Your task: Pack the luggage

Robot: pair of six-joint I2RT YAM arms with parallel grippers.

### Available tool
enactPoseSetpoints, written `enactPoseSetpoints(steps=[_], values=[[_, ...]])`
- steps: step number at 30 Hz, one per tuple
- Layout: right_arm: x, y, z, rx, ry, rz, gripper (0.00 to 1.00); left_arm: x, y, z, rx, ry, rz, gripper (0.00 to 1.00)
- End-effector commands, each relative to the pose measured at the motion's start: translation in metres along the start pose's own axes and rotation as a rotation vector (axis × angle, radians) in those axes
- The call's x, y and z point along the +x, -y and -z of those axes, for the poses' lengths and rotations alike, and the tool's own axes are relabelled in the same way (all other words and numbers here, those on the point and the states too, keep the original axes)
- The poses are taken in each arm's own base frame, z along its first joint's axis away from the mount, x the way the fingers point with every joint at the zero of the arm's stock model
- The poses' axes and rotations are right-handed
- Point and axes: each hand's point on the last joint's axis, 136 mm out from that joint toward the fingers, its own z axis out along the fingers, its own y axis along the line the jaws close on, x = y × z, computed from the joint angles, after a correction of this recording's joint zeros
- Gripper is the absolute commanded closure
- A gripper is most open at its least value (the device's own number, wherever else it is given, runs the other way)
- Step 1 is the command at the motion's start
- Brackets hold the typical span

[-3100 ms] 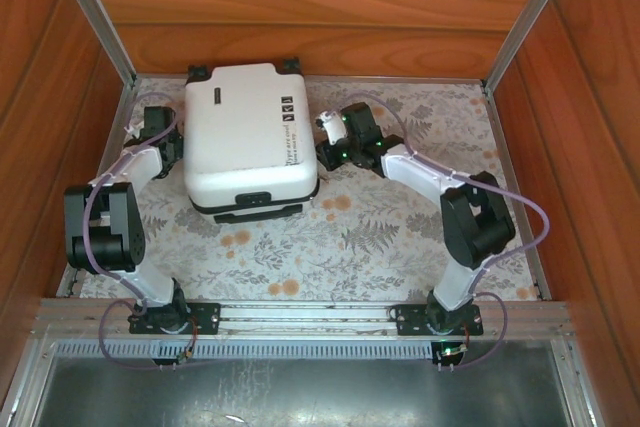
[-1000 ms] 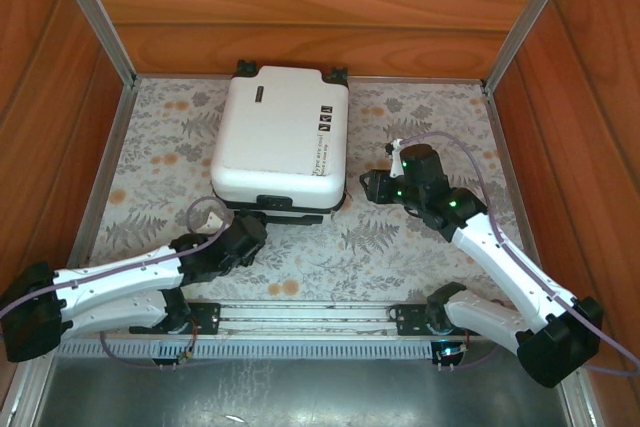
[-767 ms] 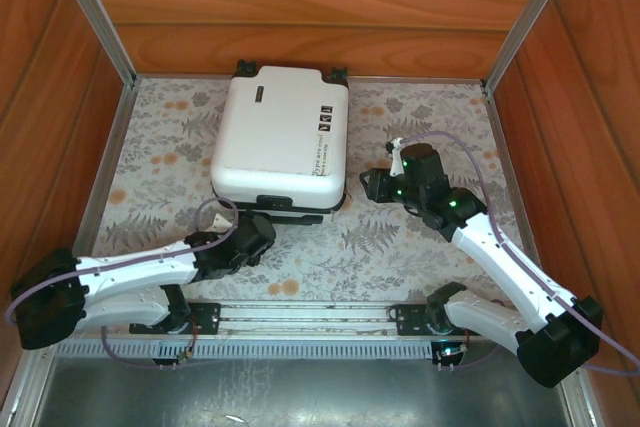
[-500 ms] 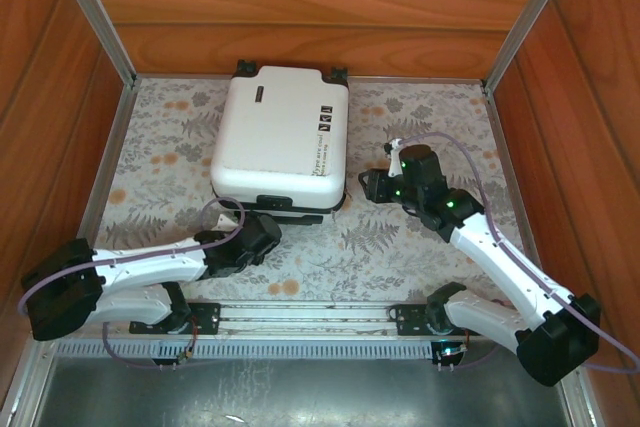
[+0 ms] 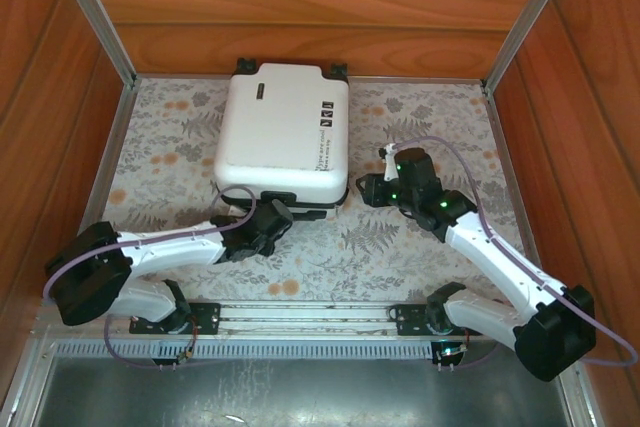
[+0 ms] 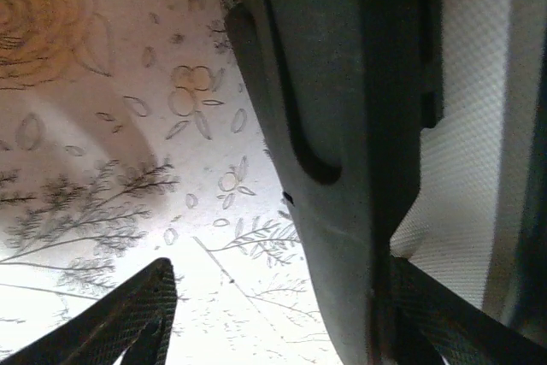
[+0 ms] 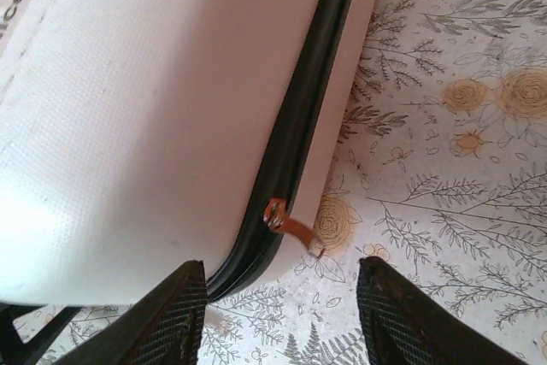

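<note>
The luggage (image 5: pixel 285 127) lies flat and closed at the back of the table, white shell up, wheels toward the rear wall. Its black handle (image 5: pixel 292 201) faces me. My left gripper (image 5: pixel 272 219) is low at that handle, open; in the left wrist view the dark handle (image 6: pixel 342 126) runs down between the fingers (image 6: pixel 128 322), close to the right one, with the white shell (image 6: pixel 479 168) behind it. My right gripper (image 5: pixel 367 190) is open at the case's front right corner; just ahead of the right gripper (image 7: pixel 280 267) an orange zipper pull (image 7: pixel 289 226) hangs from the black zipper seam (image 7: pixel 308 108).
The floral table cover (image 5: pixel 400 247) is bordered by wooden walls (image 5: pixel 300 7) at the back and both sides. A metal rail (image 5: pixel 300 317) carrying the arm bases runs along the near edge. Open floor lies right of the case.
The left arm swung from the case's left side to the near left, then reached right and forward to the handle. The case shifted right. The right gripper moved right and a little nearer me.
</note>
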Motion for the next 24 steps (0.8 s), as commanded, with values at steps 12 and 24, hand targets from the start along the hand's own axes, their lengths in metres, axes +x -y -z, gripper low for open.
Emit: enactPoseSetpoints(steps=[12,24], values=[[0.035,-0.027,-0.018,-0.280,0.128,0.082,0.50,-0.033,-0.042,-0.044,-0.171,0.079,0.124,0.82],[0.069,-0.037,-0.030,-0.248,0.115,0.218,0.35,-0.052,-0.046,-0.047,-0.176,0.121,0.127,1.00]])
